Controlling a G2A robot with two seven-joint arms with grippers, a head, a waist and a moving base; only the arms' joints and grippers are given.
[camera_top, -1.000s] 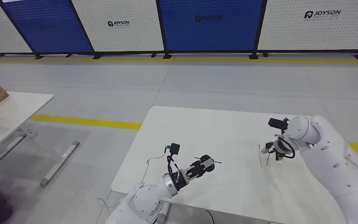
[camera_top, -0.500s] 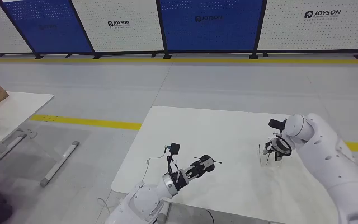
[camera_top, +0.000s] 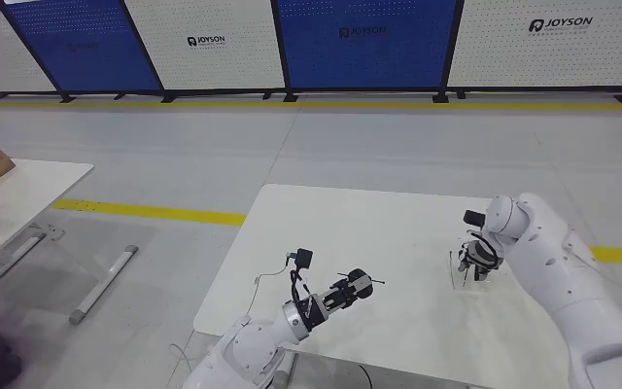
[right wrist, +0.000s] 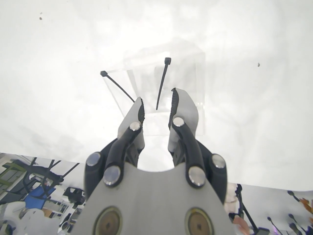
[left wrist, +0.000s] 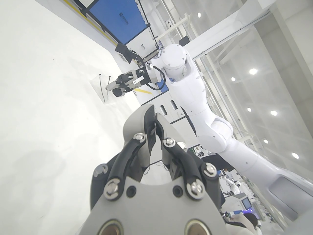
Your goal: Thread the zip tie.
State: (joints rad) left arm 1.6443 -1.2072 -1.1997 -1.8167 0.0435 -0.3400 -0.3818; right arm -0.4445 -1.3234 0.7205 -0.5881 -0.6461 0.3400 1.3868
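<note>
Right end effector nearer (tie ahead)

Two thin black zip ties are recorded at a clear holder on the right of the table, mid-depth. Both are unlooped and straight. The first tie and the second tie are fanned: the square heads are well apart and the tails run close together. Whether they stand or lie flat cannot be told. A third tie is pinched in the left gripper near the table's near edge, centre, with a thin black end sticking out on each side.
</note>
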